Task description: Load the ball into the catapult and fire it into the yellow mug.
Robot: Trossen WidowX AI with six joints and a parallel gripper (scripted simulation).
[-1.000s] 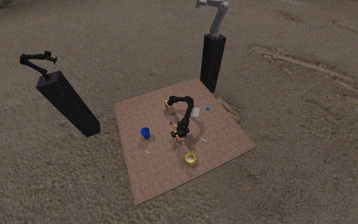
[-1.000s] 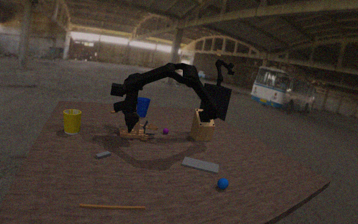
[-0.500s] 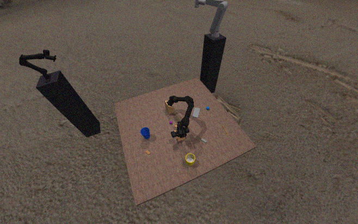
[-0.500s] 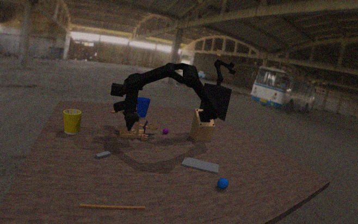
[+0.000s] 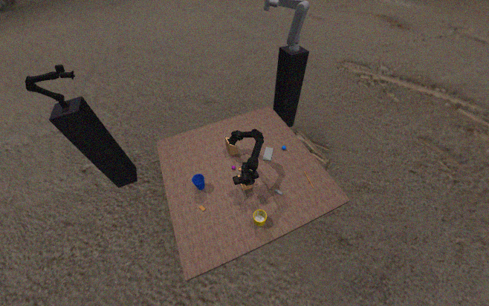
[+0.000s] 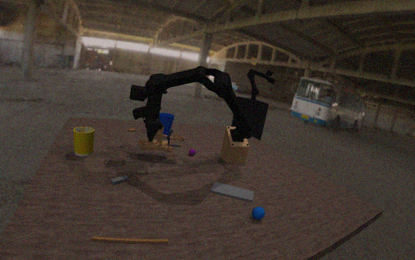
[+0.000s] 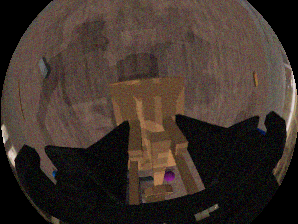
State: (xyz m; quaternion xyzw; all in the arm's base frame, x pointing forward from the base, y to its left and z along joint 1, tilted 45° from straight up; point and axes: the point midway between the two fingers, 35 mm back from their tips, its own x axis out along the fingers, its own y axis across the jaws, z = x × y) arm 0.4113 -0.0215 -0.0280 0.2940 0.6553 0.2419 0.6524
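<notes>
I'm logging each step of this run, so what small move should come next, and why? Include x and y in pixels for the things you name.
Probably turn the wooden catapult (image 6: 155,145) (image 7: 147,102) toward the yellow mug (image 5: 259,217) (image 6: 84,141), then set it down: the hand (image 7: 152,121) grips it, and in the exterior view it appears raised above its shadow.

The tan wooden catapult (image 5: 247,187) (image 6: 155,145) (image 7: 147,95) is gripped above the worktop (image 5: 219,241) (image 6: 195,227) (image 7: 165,40); the yellow cylindrical mug (image 5: 260,218) (image 6: 84,141) stands upright. A small purple ball (image 5: 233,168) (image 6: 192,152) (image 7: 169,176) and blue ball (image 5: 284,148) (image 6: 258,213) lie apart.
</notes>
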